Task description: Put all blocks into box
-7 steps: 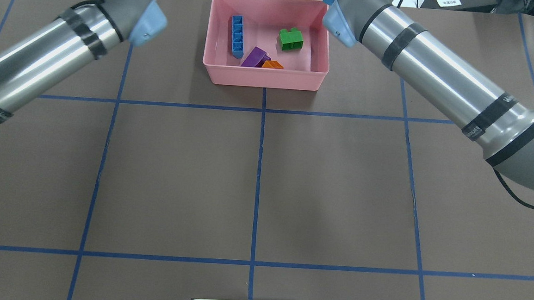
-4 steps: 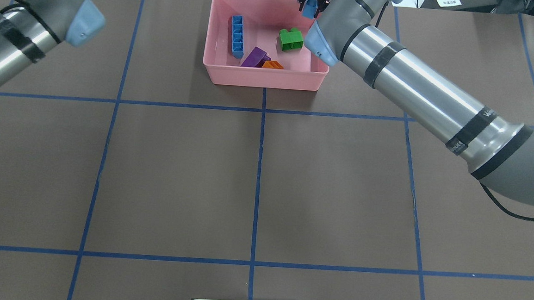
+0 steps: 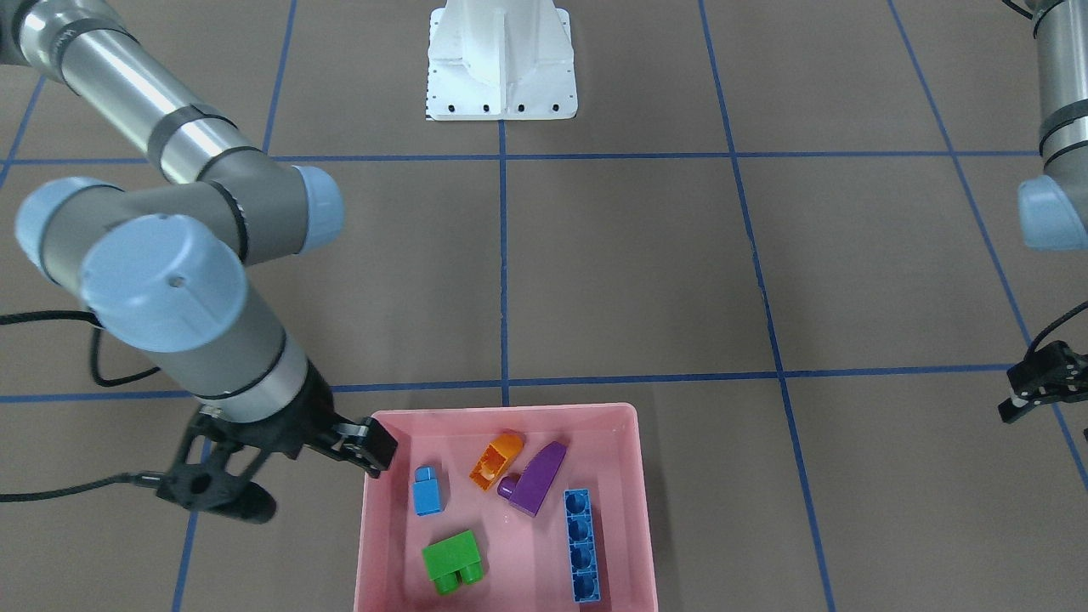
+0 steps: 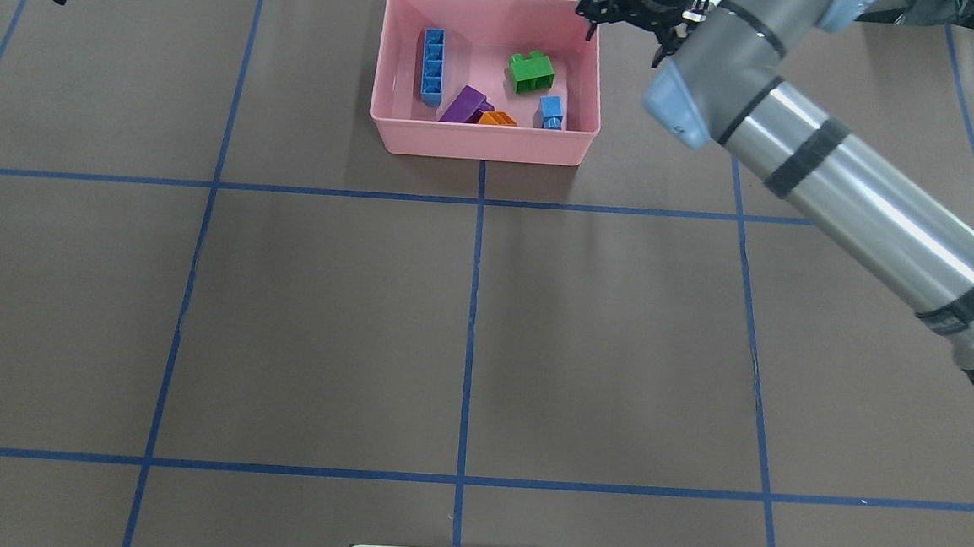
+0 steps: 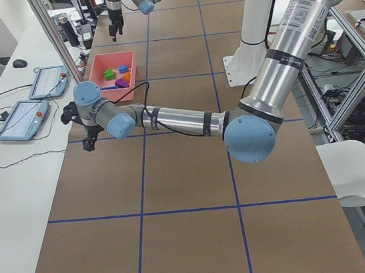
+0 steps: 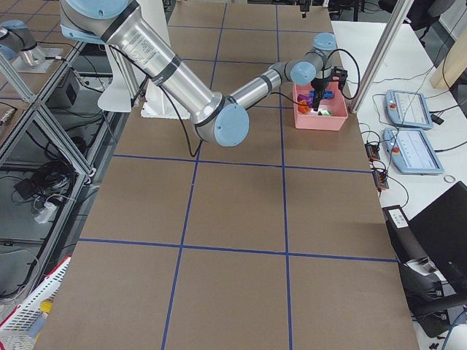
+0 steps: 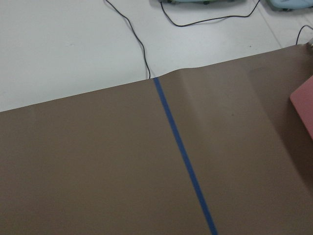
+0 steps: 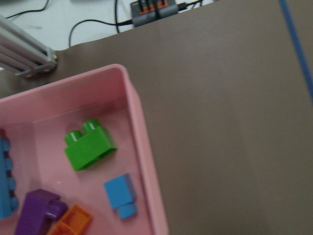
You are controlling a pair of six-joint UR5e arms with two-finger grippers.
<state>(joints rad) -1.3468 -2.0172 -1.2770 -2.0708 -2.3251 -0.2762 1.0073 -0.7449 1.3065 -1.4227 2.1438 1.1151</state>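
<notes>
Once counted inside the box (image 4: 394, 137), five blocks, none missing: blue bar (image 4: 433, 66) along the left wall, purple (image 4: 464, 104) and orange (image 4: 497, 118) side by side against the robot-side wall, green (image 4: 530, 72) right of the middle, small blue (image 4: 551, 111) just beside the right wall. Box itself at the far edge of the surface (image 4: 324, 314), on the centre line, flat and upright.

Above it, right tool (image 3: 289, 472) hanging near the right wall, over the rim or just outside; cannot tell which. Jaws spread wide, holding nothing. Farther out, left tool (image 3: 1039, 382) well apart from the box, toward the surface's left end; only partly seen, but spread wide, and absent from its own wrist view.

Judged from this layout: final placing apparently done, task as good as finished. Nothing left to grasp, by the look of it. Next move likely just lifting the right arm (image 4: 839, 185) clear without clipping the rim, then retreating to rest. Worth keeping the jaws spread on the way out, to avoid dragging anything along.
</notes>
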